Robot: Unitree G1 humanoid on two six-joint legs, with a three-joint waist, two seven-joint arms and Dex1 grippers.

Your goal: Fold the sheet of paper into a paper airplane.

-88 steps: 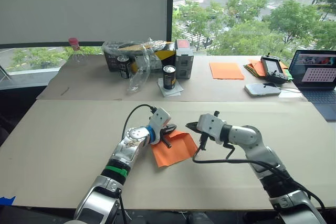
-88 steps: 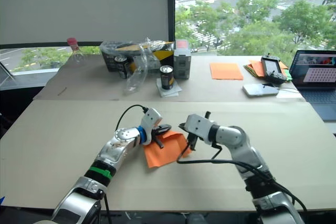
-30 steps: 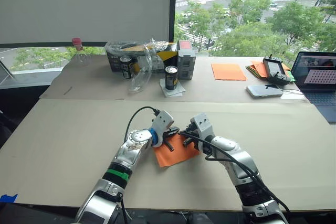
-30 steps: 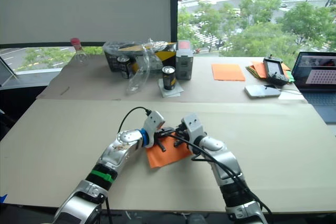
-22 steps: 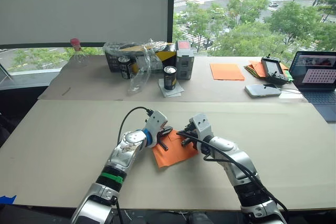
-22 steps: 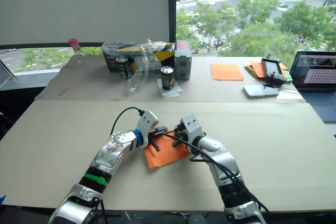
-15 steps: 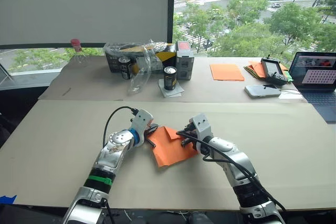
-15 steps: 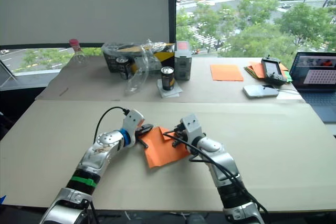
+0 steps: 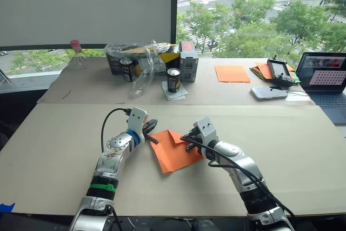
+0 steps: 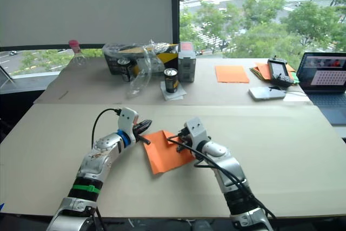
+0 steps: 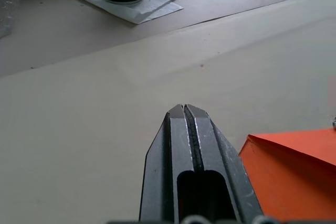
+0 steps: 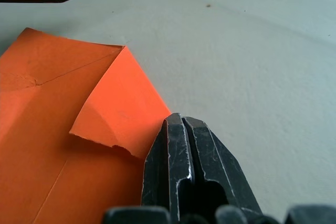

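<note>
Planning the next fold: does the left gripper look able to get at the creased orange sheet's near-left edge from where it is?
Probably yes. The left gripper, fingers shut, sits just beside the creased orange sheet of paper with bare table between; the right gripper works the far corner.

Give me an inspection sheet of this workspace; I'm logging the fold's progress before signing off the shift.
Surface: tan table, flat, bare around the work area.
Job's things: sheet of paper, orange, creased, lying flat with one corner flap folded over; not yet an airplane.
Clutter: far table carries two cans, a clear plastic bag, a bottle, a smooth orange sheet, a paper pile, a controller and a laptop.
Grippers: left tool shut, beside the sheet's left edge; right tool shut, its tip at the folded flap.
Cables: black cable looping off the left wrist.
Surroundings: window onto trees, blind lowered on the left.
</note>
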